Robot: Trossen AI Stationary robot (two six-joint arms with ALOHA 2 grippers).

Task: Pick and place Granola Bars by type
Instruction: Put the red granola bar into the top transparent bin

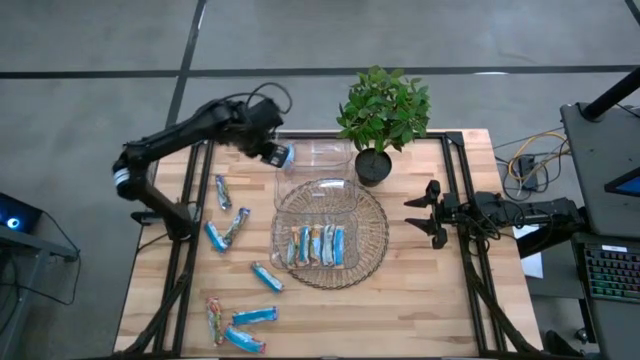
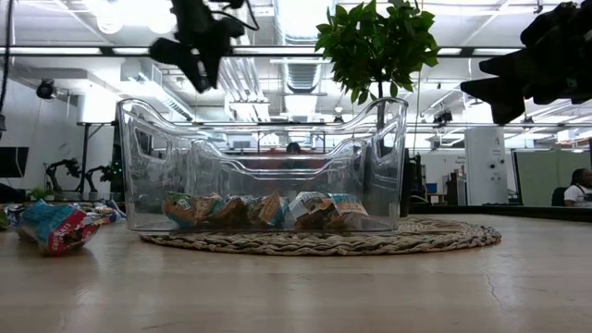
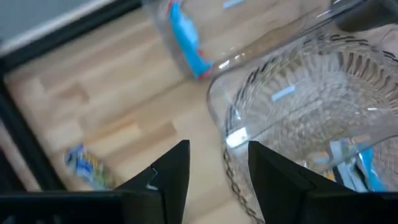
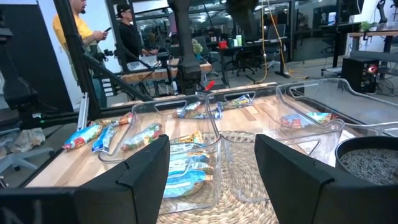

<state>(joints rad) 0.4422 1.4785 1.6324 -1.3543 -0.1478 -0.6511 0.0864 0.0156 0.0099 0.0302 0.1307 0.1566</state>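
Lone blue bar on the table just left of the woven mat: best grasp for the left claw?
Grip that granola bar at mid-length, across its narrow width, coming straight down from above. It lies flat on the wooden table, slanted, apart from the other bars and just clear of the woven mat, so the long sides are free. Turn the left claw to match the slant.

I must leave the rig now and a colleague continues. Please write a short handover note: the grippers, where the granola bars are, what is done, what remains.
Left gripper: open, empty, raised over the far clear container, which holds one bar.
Right gripper: open, empty, waiting at the table's right side beside the woven mat.
Done: about five bars lie in a row in the clear container on the mat.
Left: about seven loose bars on the table's left half, near the left edge and the front-left corner.
The potted plant stands behind the mat.
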